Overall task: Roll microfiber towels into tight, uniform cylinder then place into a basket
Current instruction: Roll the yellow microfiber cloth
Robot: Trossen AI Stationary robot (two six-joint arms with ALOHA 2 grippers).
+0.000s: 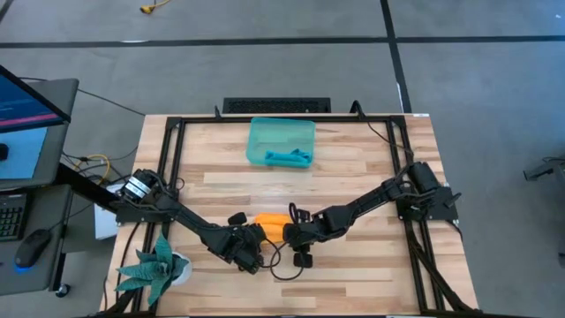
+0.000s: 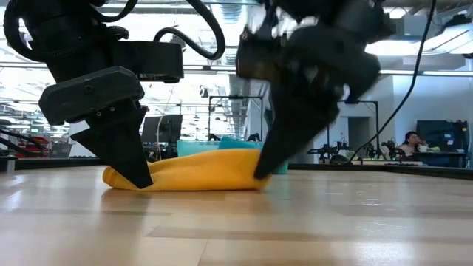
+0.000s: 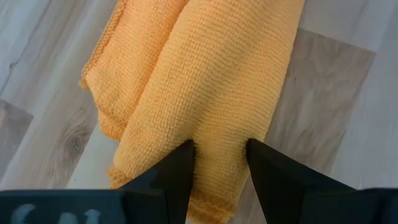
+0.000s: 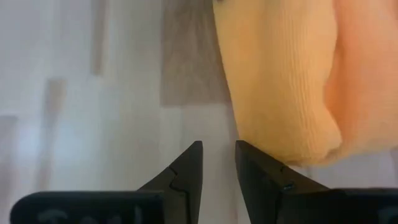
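Soft, limp orange-yellow microfiber towel [image 1: 272,226] half-rolled on wooden desk [image 1: 353,168]. Left tool [image 3: 219,158] pinching towel end fold; right tool [image 4: 217,163] narrowly parted, empty, beside other end. Best grip: roll ends.

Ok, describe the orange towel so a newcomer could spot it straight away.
Start at the wooden table and look near its middle, where the two dark arms meet. Between the left gripper and the right gripper lies the orange towel, a loosely rolled orange-yellow cloth flat on the wood. The only other towel is the teal one, inside the translucent basket at the far edge.
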